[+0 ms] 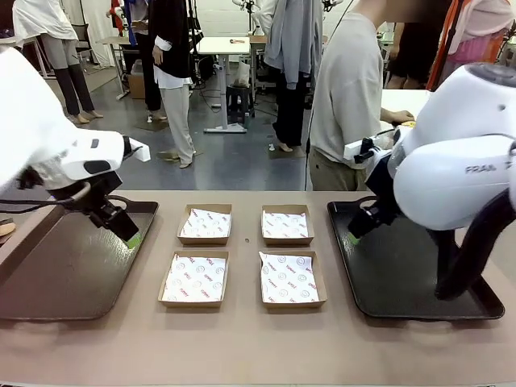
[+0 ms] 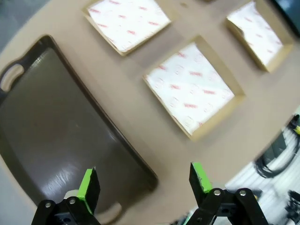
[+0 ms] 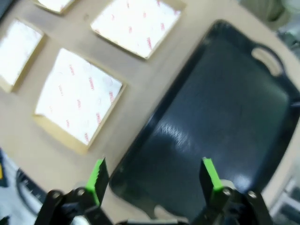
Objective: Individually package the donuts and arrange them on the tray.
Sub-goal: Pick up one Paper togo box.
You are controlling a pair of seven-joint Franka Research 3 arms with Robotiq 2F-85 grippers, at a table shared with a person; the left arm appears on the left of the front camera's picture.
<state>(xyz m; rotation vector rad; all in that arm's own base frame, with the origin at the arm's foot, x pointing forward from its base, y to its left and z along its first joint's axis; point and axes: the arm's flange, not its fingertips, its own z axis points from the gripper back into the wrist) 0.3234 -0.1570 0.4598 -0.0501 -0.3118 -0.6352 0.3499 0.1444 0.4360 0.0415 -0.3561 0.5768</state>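
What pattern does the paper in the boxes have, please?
White paper, small red print; left wrist view.

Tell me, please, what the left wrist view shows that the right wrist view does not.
Left wrist view: the dark brown plastic tray with a cut-out handle, and the open left gripper over its edge. Right wrist view: the glossy black tray with a cut-out handle, and the open right gripper over its edge. Both: shallow square cardboard boxes lined with white red-printed paper, on the tan table.
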